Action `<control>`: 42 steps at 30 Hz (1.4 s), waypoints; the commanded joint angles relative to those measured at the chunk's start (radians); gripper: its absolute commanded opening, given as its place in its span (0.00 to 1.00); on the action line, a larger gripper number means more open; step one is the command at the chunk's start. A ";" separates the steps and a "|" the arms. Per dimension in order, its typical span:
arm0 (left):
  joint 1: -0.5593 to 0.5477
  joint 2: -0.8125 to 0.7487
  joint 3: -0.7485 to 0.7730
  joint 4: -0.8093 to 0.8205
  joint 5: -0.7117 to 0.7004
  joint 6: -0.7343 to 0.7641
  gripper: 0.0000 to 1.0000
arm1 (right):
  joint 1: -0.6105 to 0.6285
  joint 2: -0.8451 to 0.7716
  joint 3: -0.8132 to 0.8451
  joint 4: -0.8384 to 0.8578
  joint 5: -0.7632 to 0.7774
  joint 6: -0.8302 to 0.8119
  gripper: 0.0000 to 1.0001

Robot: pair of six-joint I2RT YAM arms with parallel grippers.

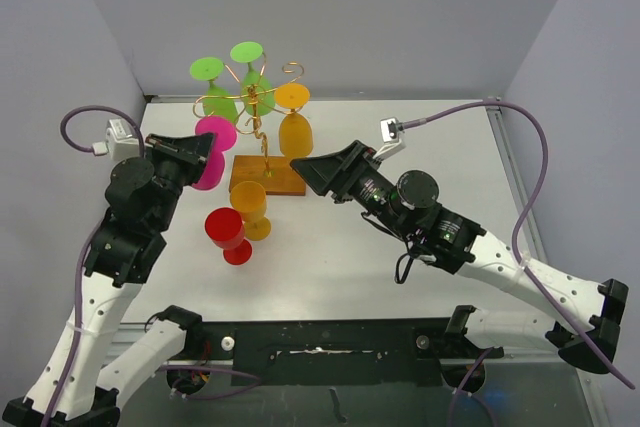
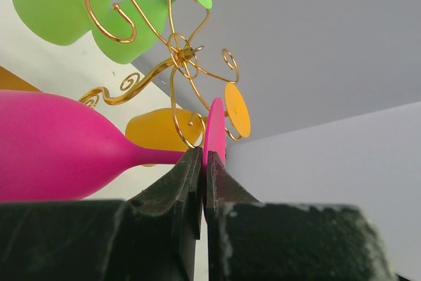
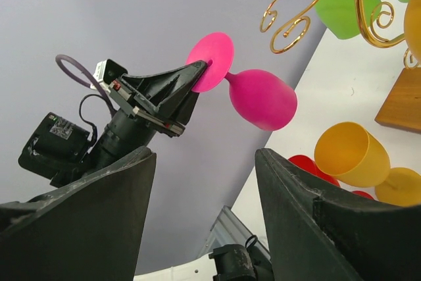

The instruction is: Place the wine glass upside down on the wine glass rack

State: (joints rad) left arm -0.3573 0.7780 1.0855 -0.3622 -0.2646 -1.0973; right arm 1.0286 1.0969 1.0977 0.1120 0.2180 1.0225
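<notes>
Scene: a gold wire wine glass rack (image 1: 262,122) on a brown wooden base (image 1: 268,175) stands mid-way along a white counter (image 1: 420,147); 2 robot arms reach toward it from the near edge

Already hung: 2 green glasses (image 1: 220,104) and 1 orange glass (image 1: 296,134) hang bowl-down from the scroll arms, feet on top

Task's glass: a pink wine glass (image 3: 263,100) is in the air just to the left of the rack; it is upside down, foot on top and bowl below; it does not appear to touch the wire

Left end effector (image 2: 204,162): clenched on the edge of the pink glass's foot disc (image 2: 214,133), which is pinched between the 2 fingers

Right end effector (image 3: 204,156): released, fingers spread wide, grasping nothing; it hovers to the right of the base, apart from every glass

On the counter: a red glass (image 1: 227,232) and a yellow glass (image 1: 250,207) sit close together just in front of the base

Progress: probably past halfway; the pink glass is off the counter and beside the rack, but not hung

Left to do: likely slide the stem into an empty scroll arm (image 3: 286,24) so the foot rests on the wire, then let go
</notes>
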 commanded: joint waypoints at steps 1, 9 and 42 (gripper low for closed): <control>0.011 0.011 0.019 0.128 -0.010 -0.025 0.00 | -0.001 -0.052 -0.010 0.030 0.028 0.001 0.63; 0.139 0.091 -0.031 0.245 0.165 -0.117 0.00 | -0.001 -0.079 -0.026 0.021 0.039 0.002 0.63; 0.298 0.318 -0.082 0.569 0.338 -0.185 0.00 | -0.002 -0.155 -0.056 -0.031 0.097 -0.024 0.63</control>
State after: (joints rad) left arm -0.0807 1.0760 0.9867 0.0631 0.0219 -1.2587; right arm 1.0286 0.9665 1.0355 0.0536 0.2855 1.0195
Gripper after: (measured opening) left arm 0.029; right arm 0.629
